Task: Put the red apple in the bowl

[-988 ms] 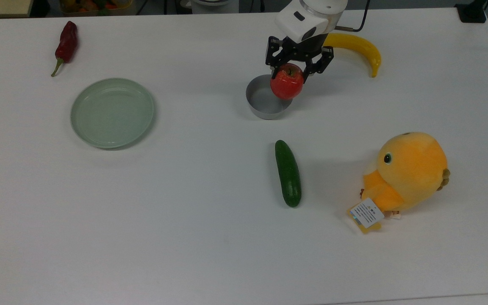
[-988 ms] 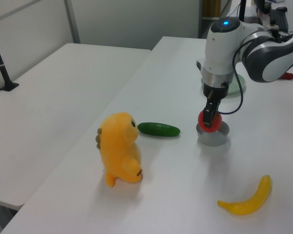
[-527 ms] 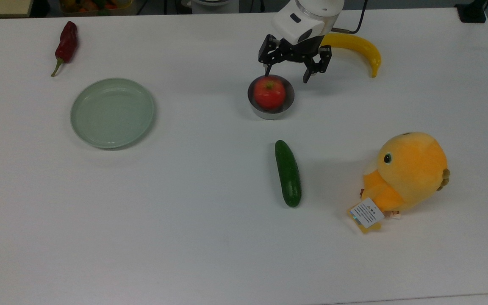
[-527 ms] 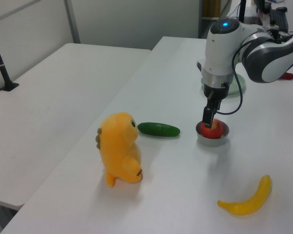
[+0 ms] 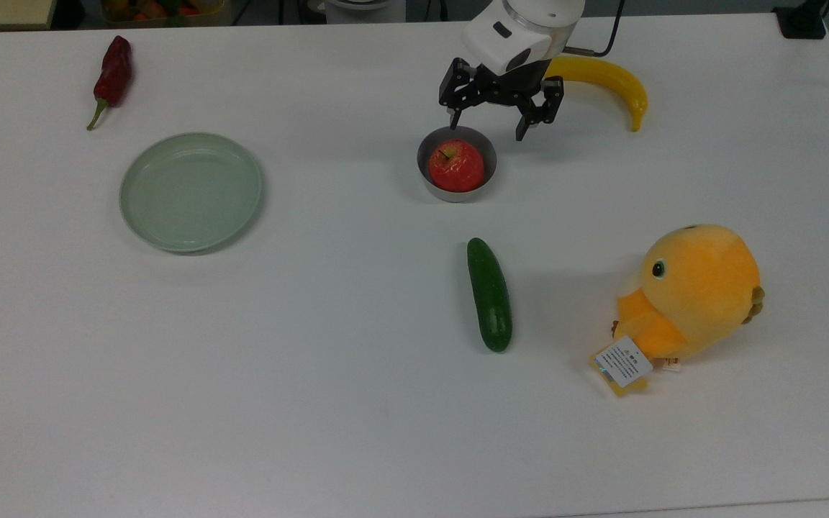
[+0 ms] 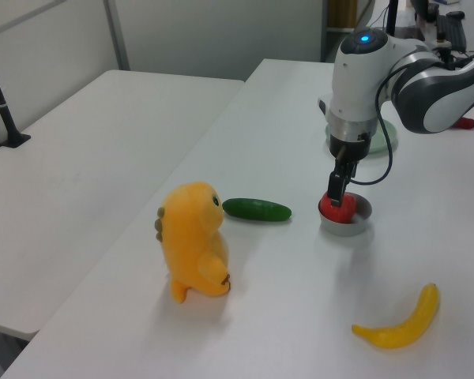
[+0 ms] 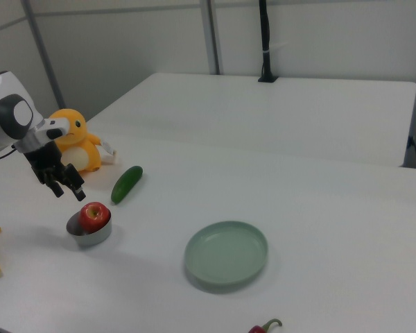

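Cucumber (image 5: 489, 294) lies lower centre of top view, well clear. Apple (image 5: 456, 165) sits inside bowl (image 5: 431, 188), upper centre, stem up. Just behind, my end effector (image 5: 487, 120) hangs above bowl's far rim, fingers spread wide, empty. I judge placing done; next I lift straight up, avoiding banana (image 5: 610, 83).

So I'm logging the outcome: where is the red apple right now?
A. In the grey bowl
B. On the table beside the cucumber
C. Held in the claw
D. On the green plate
A: the red apple sits inside the grey bowl, with the open claw above it, apart.
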`<action>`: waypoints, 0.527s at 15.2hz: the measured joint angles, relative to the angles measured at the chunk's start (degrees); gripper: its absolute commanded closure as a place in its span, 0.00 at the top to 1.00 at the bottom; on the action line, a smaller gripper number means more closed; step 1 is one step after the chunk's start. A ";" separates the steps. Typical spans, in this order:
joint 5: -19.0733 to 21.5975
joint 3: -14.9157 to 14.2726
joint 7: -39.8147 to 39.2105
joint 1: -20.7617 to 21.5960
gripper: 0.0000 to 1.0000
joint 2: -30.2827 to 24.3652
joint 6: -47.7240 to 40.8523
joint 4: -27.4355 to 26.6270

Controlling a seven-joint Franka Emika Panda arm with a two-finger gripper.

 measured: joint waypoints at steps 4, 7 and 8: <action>0.00 -0.01 -2.30 -0.75 1.00 -1.71 -3.57 0.42; 0.01 -0.01 -4.54 -1.52 1.00 -3.56 -6.56 1.76; 0.70 -0.03 -5.16 -2.28 1.00 -4.01 -6.96 2.60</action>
